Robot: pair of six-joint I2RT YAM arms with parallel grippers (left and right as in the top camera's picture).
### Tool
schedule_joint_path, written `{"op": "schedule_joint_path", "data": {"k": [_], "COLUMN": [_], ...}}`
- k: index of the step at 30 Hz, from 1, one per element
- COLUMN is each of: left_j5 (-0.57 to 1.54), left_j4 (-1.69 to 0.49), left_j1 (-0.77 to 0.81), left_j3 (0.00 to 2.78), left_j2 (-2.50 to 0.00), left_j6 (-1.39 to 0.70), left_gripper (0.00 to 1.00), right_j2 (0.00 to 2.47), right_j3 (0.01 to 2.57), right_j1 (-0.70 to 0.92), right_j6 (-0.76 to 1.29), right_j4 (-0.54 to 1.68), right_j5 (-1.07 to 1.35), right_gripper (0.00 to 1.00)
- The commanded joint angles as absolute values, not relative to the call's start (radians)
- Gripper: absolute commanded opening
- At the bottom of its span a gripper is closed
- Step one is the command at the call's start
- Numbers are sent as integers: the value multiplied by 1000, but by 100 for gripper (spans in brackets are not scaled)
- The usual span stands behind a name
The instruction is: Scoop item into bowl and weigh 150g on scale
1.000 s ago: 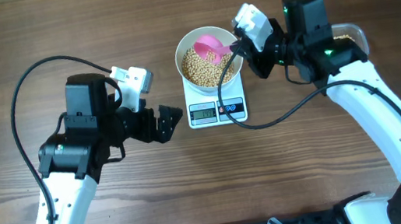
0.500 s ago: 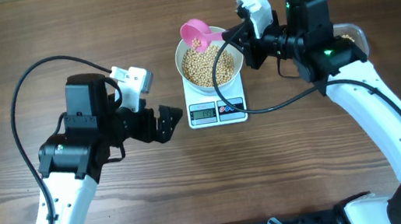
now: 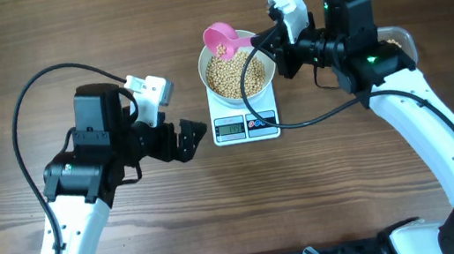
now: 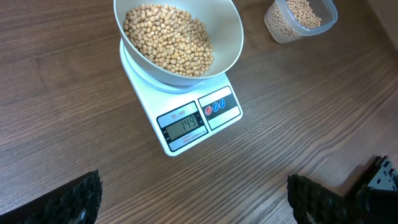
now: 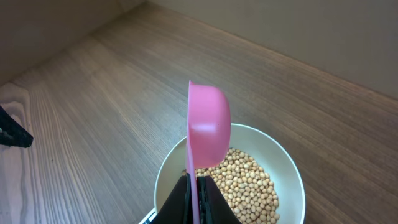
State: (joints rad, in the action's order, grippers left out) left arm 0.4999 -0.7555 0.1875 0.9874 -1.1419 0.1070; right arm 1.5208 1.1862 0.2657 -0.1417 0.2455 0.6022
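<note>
Filling white bowl (image 4: 227, 37): beans (image 4: 168, 40) (round, beige)

The overhead camera looks straight down on the table (image 3: 221, 208) from high up, far enough to take in both arms, whose bases lie at the lower edge. The left wrist camera sits low and near, tilted forward and down, with its own fingers (image 4: 78, 199) in the lower corners. It faces the scale (image 4: 205, 115) from the display side, with the bowl (image 4: 227, 34) behind it and a tub (image 4: 298, 18) at upper right. The right wrist camera looks along the right claw (image 5: 194, 199) and the scoop (image 5: 208, 124), at a shallow slant over the bowl from close above. All three views share the bowl; the overhead and left wrist views also share the scale's display.
</note>
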Motion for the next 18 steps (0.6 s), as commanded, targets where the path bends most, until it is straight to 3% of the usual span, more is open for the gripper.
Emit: {"op": "schedule_joint_path", "data": {"k": [1, 9, 18], "left_j5": [515, 515, 515], "left_j4": [-753, -753, -753], "left_j1": [180, 180, 180], "left_j3": [987, 987, 987], "left_j2": [-1147, -1147, -1147], "left_j6": [101, 101, 101], "left_gripper": [100, 100, 100], "right_j2": [1526, 1526, 1528], "right_j3": [1205, 1205, 1205], "right_j1": [268, 268, 268], "right_j6": [-131, -133, -294], "right_j4": [232, 218, 237], "right_j5": [622, 622, 621], "right_gripper": [4, 4, 4]}}
